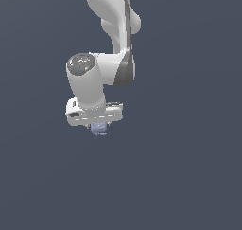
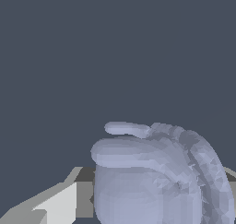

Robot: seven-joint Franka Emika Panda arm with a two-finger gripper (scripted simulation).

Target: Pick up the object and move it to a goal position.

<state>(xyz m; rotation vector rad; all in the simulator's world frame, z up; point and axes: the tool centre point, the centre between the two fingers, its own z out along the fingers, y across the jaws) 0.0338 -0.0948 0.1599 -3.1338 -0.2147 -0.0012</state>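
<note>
The object (image 1: 99, 128) is a small pale lavender-blue lump with ridged, curled lobes, poking out just below the white hand of the arm. In the wrist view the object (image 2: 152, 177) looms large between the two fingers (image 2: 60, 204), which press against its sides. My gripper (image 1: 99, 126) is shut on the object, and its fingertips are mostly hidden behind the hand and the lump. The object is narrower than the hand above it.
A plain dark grey-blue surface (image 1: 189, 177) fills everything around the arm in both views. The white arm links (image 1: 113, 30) rise above the hand toward the top of the exterior view.
</note>
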